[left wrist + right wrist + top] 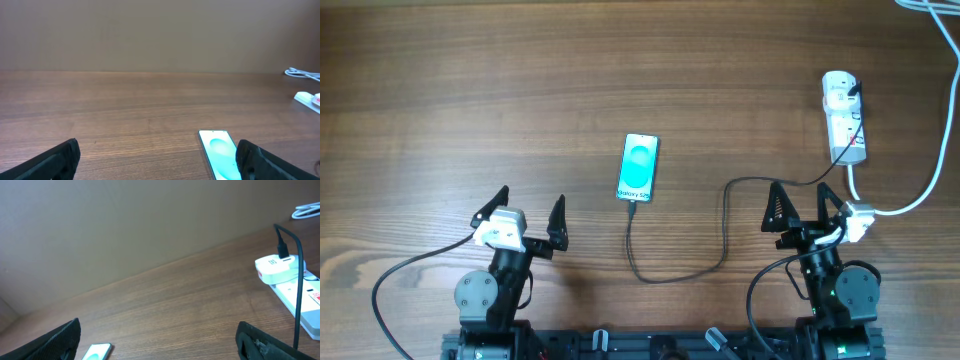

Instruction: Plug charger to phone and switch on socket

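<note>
The phone (638, 167) lies flat at the table's middle, screen up and lit teal. The thin black charger cable (724, 230) runs from the phone's near end, loops toward me, then goes right toward the white socket strip (844, 117) at the far right. Its plug sits at the phone's bottom edge. My left gripper (525, 218) is open and empty, left of the phone (220, 152). My right gripper (806, 210) is open and empty, near the cable and below the socket (295, 287). The phone's corner shows in the right wrist view (97, 352).
A thicker white lead (920, 195) curves from the socket down and right, up to the far right corner. A white adapter (276, 265) with a black cable sits on the strip's far end.
</note>
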`<state>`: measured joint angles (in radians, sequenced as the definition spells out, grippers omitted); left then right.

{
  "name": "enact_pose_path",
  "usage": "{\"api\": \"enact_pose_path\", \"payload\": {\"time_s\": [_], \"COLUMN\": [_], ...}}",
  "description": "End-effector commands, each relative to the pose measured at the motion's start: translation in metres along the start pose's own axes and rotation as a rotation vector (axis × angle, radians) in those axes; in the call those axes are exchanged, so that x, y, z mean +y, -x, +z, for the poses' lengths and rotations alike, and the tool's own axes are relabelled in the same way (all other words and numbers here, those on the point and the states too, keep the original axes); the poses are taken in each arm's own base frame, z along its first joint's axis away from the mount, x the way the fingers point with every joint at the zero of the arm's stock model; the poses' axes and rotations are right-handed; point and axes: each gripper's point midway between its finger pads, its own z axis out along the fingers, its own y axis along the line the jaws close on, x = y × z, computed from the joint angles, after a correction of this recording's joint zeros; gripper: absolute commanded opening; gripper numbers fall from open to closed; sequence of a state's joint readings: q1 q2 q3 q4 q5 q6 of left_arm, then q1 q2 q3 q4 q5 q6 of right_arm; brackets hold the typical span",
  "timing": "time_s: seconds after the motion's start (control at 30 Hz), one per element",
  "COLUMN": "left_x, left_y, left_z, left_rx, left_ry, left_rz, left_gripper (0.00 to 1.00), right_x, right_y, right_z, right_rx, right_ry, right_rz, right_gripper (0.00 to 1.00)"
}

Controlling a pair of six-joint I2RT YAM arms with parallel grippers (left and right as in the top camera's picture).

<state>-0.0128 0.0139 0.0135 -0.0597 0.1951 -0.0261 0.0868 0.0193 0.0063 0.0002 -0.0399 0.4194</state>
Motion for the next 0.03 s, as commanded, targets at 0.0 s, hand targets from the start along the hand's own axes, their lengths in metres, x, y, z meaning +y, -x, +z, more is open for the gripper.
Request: {"api": "enact_pose_path", "payload": {"time_s": [0.0], "left_x": [0.0010], "left_y": [-0.0022], "left_z": [0.0001], "left_rx": [0.001], "left_ry": [0.002], "left_rz": [0.022], "left_gripper": [1.00], "right_x": [0.0000], "right_y": [0.0023], "right_z": [-0.0004], "right_rx": [-0.013], "right_ry": [-0.003], "right_rz": [0.006], "right_gripper": [1.00]}}
